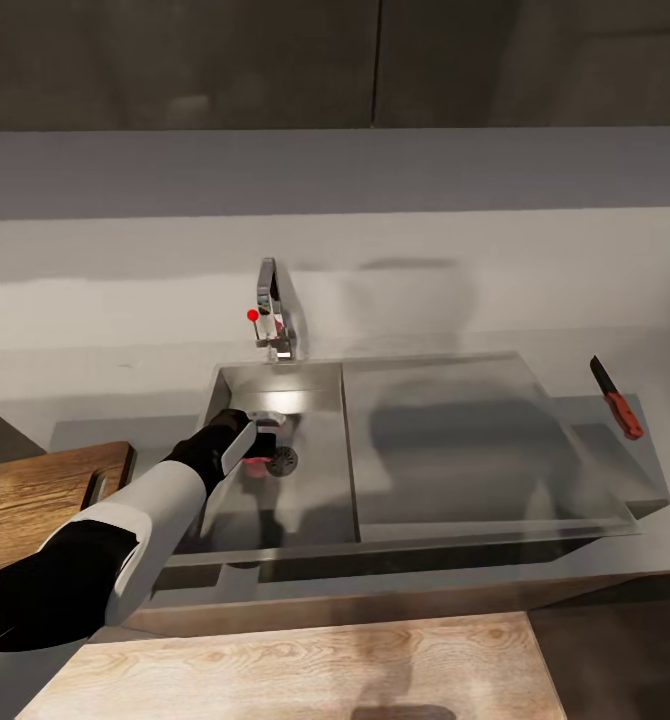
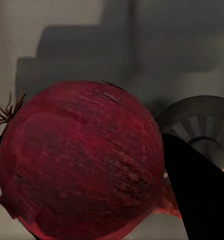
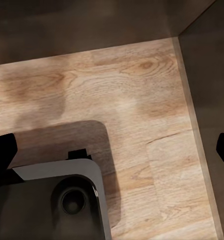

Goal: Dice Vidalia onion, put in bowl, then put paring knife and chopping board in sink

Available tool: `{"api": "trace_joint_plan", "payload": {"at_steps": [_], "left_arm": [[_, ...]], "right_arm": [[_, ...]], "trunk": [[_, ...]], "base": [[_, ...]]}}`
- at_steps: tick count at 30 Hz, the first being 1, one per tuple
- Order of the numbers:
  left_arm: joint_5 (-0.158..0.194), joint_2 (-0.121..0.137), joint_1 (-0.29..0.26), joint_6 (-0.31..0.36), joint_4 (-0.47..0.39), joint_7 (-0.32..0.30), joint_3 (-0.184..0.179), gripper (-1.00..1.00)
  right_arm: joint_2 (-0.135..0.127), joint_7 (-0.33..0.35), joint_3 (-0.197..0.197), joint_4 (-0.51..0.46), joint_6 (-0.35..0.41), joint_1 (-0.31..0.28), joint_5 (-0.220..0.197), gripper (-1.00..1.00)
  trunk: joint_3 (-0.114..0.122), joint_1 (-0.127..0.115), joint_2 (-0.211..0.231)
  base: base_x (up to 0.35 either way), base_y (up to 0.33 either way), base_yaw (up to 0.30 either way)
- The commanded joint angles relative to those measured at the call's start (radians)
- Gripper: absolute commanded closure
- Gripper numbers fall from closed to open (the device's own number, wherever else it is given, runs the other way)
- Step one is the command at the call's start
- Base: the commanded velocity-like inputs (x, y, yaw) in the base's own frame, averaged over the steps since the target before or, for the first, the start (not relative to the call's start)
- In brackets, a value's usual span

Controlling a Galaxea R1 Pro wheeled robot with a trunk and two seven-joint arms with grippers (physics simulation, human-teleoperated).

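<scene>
The pinkish-red Vidalia onion (image 1: 258, 463) lies on the floor of the sink (image 1: 320, 505), beside the round drain (image 1: 283, 460). My left gripper (image 1: 259, 443) reaches down into the basin, and its dark fingers (image 2: 197, 190) press against both sides of the onion (image 2: 81, 160), shut on it. The dark wooden chopping board (image 1: 35, 495) rests on the countertop (image 1: 475, 280) to the left of the sink. On the right, past the drainboard (image 1: 455, 440), lies the red-handled paring knife (image 1: 617, 400). My right gripper (image 3: 114, 150) hangs open over the floor. The bowl is out of view.
A chrome faucet (image 1: 273, 310) with a red knob (image 1: 253, 315) rises behind the basin. Light wooden floor (image 3: 132, 90) and part of my dark base (image 3: 51, 200) lie under the right gripper. A wall runs behind the countertop.
</scene>
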Motion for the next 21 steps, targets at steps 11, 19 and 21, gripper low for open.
{"api": "trace_joint_plan", "payload": {"at_steps": [11,19,21], "left_arm": [[0.010,-0.001,-0.001,0.004,-0.001,0.006,-0.007,1.00],[0.011,-0.001,-0.001,0.004,-0.003,0.006,-0.007,1.00],[0.011,-0.001,0.000,0.004,-0.003,0.006,-0.007,1.00]], "right_arm": [[-0.001,-0.007,0.009,-0.002,-0.003,-0.001,-0.006,-1.00],[-0.001,-0.007,0.009,-0.002,-0.003,-0.001,-0.006,-1.00],[-0.001,-0.007,0.009,-0.002,-0.003,-0.001,-0.006,-1.00]], "trunk": [[-0.002,0.001,-0.002],[0.002,0.001,-0.002],[0.005,0.001,-0.002]], "base": [[0.000,0.000,0.000],[0.000,0.000,0.000],[0.000,0.000,0.000]]}}
